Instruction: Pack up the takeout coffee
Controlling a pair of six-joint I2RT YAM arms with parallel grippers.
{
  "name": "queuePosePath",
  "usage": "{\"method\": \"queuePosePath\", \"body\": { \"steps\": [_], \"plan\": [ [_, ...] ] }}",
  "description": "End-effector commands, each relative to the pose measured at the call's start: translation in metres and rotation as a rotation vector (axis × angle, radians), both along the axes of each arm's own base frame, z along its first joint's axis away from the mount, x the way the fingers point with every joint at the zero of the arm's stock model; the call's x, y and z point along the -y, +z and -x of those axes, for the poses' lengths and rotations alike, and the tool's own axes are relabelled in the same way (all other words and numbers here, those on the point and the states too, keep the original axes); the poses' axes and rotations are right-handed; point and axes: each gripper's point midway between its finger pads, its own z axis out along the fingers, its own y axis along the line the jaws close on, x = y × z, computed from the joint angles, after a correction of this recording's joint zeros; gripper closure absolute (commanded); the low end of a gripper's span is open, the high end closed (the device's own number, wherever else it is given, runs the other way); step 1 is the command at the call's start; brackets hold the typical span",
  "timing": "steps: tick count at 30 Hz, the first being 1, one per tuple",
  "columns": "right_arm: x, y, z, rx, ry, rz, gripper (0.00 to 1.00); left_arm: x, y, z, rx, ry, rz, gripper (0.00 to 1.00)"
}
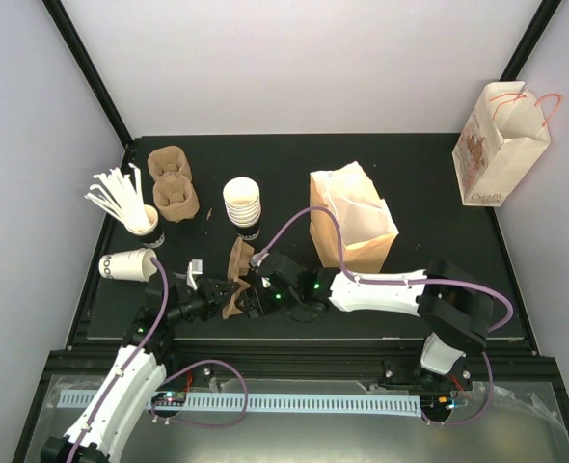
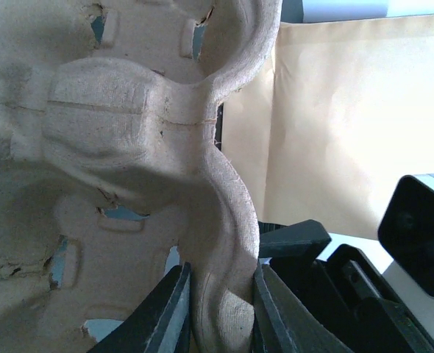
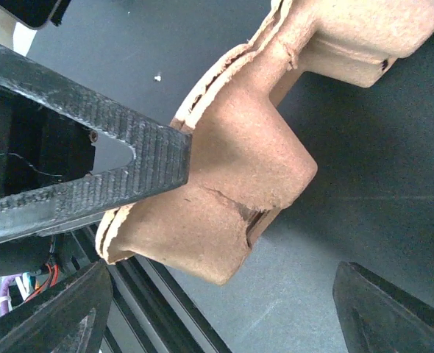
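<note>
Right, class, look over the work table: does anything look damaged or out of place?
Two things. One white paper cup lies on its side at the far left, not upright. The pulp carrier being held at centre has a torn crack in its wall.

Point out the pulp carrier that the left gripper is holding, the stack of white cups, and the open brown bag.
pulp carrier [image 2: 121,125]: left wrist view, on its raised middle.
stack of white cups [image 1: 243,207]: top external view, on the stack's side.
brown bag [image 1: 362,256]: top external view, on its near wall.
</note>
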Motion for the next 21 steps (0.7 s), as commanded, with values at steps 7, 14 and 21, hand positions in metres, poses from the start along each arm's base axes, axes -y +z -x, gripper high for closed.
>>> {"method": "queuePosePath", "body": {
  "steps": [7,14,21],
  "plan": [
    [-0.019,0.006,-0.001,0.003,0.021,-0.056,0.07,0.005,0.003,0.002,-0.011,-0.023,0.042,0.77],
    [-0.01,-0.016,-0.009,0.013,-0.026,0.025,0.1,0.006,0.006,0.002,-0.013,-0.027,0.057,0.76],
    [0.011,-0.022,-0.018,0.073,-0.085,0.087,0.3,0.007,0.006,0.002,-0.021,-0.031,0.064,0.75]
  ]
}}
